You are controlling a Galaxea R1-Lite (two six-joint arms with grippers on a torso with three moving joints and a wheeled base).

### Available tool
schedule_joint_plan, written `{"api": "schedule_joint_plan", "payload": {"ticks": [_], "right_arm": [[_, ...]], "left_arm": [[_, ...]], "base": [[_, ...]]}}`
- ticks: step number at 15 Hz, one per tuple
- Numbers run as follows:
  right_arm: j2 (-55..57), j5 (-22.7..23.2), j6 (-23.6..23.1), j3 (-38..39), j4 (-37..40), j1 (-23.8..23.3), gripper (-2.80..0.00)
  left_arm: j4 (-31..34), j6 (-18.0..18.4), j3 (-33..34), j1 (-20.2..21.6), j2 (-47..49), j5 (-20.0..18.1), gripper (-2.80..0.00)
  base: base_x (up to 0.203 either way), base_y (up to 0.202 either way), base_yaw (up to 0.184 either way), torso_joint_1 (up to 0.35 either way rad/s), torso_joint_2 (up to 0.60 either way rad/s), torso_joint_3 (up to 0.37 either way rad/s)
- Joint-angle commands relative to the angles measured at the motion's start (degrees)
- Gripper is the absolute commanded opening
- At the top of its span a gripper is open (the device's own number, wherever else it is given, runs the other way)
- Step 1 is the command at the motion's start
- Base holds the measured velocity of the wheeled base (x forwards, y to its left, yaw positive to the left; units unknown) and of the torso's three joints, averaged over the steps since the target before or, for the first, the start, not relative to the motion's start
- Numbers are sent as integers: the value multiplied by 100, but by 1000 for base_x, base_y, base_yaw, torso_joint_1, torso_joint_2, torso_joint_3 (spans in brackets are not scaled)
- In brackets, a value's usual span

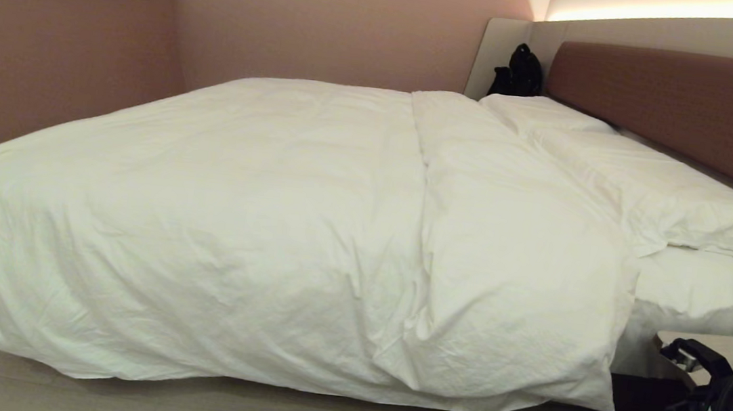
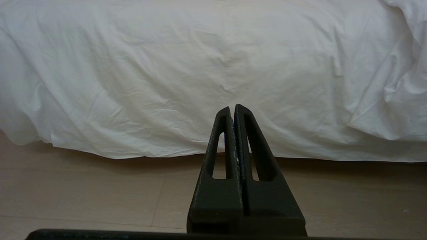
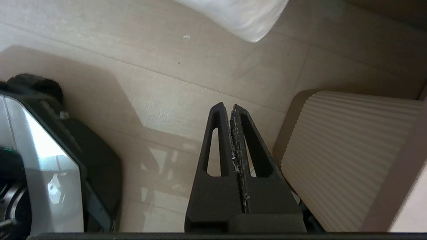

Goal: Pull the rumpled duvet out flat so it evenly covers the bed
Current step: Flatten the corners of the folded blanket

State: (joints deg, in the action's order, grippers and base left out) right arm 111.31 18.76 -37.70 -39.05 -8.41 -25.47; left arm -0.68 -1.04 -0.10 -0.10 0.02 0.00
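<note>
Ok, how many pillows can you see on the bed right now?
2. The far pillow lies at the headboard end by the wall; the near pillow lies beside it, closer to the camera. The duvet overlaps their edge, so another could be hidden.

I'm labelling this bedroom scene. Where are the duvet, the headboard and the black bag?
duvet (image 1: 235,219): head view, its broad wrinkled top.
headboard (image 1: 684,103): head view, middle of the reddish-brown padding.
black bag (image 1: 520,72): head view, its body, in the corner behind the pillows.
</note>
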Motion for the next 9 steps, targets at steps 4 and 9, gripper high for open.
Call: {"api": "schedule_joint_plan", "payload": {"ticks": [4,9], "right_arm": [[67,-76,-917,15,-154,117,-280],[-35,-217,-2001,533,-1564,591,-280]], "left_arm": [[6,-2,1,1,-2,0,-280],[-2,-2,1,1,-2,0,-280]], "base": [[0,0,0,0,0,0],[0,0,0,0,0,0]]}}
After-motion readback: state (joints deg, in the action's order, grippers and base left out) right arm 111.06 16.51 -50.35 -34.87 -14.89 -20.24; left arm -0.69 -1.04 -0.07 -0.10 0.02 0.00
